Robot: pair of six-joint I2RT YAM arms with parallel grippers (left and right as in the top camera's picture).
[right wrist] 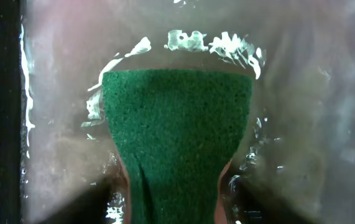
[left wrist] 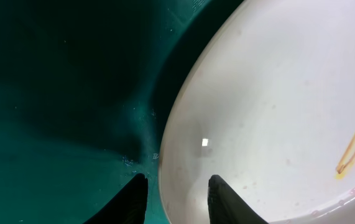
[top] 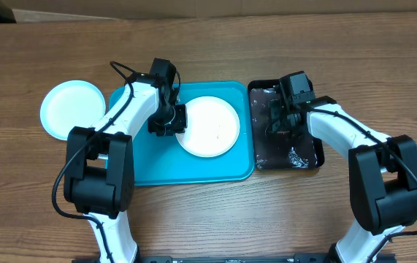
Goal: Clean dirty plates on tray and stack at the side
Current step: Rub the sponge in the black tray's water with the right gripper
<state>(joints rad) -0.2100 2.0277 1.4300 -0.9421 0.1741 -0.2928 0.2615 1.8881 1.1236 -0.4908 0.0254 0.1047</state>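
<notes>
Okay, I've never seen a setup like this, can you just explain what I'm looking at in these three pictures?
These are two white and black robot arms at a wooden table. One picture looks down from above; the other two come from cameras on the wrists. On the table lie a turquoise tray and a smaller black tray. A white plate with faint smears sits on the turquoise tray, and a pale plate lies on the table to the side. The left gripper has its jaws astride the white plate's rim. The right gripper is over the wet black tray, with a green sponge between its jaws.
</notes>
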